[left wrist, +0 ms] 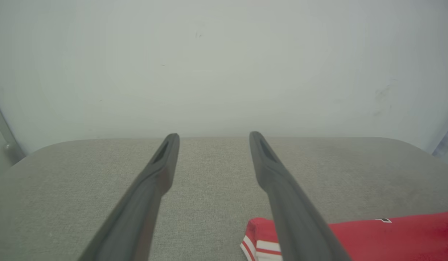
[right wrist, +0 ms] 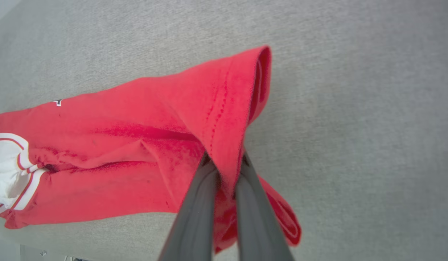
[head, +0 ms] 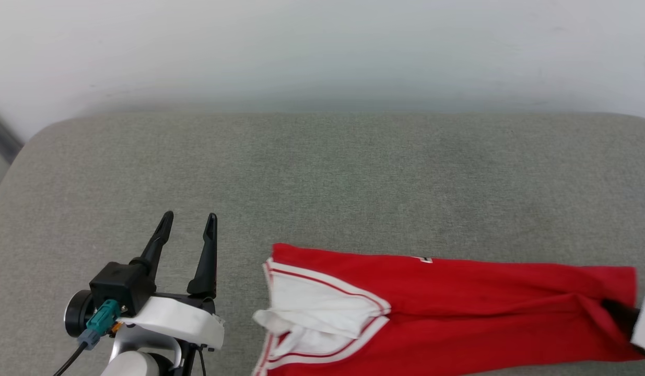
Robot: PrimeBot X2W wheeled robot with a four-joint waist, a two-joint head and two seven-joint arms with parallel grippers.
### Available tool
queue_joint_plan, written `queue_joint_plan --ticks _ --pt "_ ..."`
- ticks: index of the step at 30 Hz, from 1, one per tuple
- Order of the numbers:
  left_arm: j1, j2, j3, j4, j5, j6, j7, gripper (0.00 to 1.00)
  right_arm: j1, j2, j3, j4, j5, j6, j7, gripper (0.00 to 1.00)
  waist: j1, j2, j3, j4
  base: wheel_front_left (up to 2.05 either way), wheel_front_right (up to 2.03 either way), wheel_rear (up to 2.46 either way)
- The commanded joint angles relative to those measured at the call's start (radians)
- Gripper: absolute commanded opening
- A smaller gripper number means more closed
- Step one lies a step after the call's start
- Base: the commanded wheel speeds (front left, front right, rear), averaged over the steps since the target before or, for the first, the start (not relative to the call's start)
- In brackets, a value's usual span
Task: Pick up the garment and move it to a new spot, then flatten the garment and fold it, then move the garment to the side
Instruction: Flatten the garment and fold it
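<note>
The garment (head: 458, 303) is bright red with a white, red-striped end panel, lying stretched along the near side of the grey cushion (head: 322, 172). In the right wrist view my right gripper (right wrist: 225, 161) is shut on the garment (right wrist: 136, 145), pinching a raised fold of its red hem end. That gripper (head: 622, 313) appears at the right edge of the head view, dark against the cloth. My left gripper (head: 189, 215) stands open over bare cushion, left of the white end panel. Its fingers (left wrist: 162, 159) hold nothing, and the garment's corner (left wrist: 372, 237) lies to their lower right.
A pale wall (head: 322, 52) rises behind the cushion's far edge. The cushion's rounded left corner (head: 35, 141) drops away to a gap. Bare cushion stretches across the far half and the left side.
</note>
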Motion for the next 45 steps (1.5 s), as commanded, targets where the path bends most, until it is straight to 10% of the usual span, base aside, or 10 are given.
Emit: queue_joint_plan --ticks 1,19,41,44,45 --pt "0.003 0.004 -0.001 -0.007 0.001 0.003 0.000 1.00 -0.003 -0.011 -0.026 0.009 -0.003 -0.001 -0.006 0.00 -0.0001 -0.0001 0.001 -0.007 0.00 0.00 0.00" --pt "-0.004 0.009 -0.018 -0.013 0.002 0.016 0.020 1.00 -0.060 0.301 -0.259 0.026 0.346 0.000 0.395 0.00 -0.0001 -0.0001 0.000 -0.007 0.00 0.00 0.00" --pt "-0.082 -0.015 -0.060 0.029 -0.005 -0.017 0.016 1.00 -0.165 0.317 0.375 0.189 0.592 0.000 0.001 0.02 -0.0001 -0.0001 0.060 0.109 0.00 0.00 0.00" --pt "-0.086 -0.018 -0.066 0.043 -0.007 -0.022 0.010 1.00 -0.188 0.317 0.401 0.229 0.546 0.000 -0.090 1.00 -0.0001 -0.0001 0.055 0.114 0.00 0.00 0.00" --pt "-0.085 -0.019 -0.067 0.048 -0.008 -0.023 0.008 1.00 -0.192 0.317 0.417 0.241 0.532 0.000 -0.103 1.00 -0.0001 -0.0001 0.051 0.115 0.00 0.00 0.00"
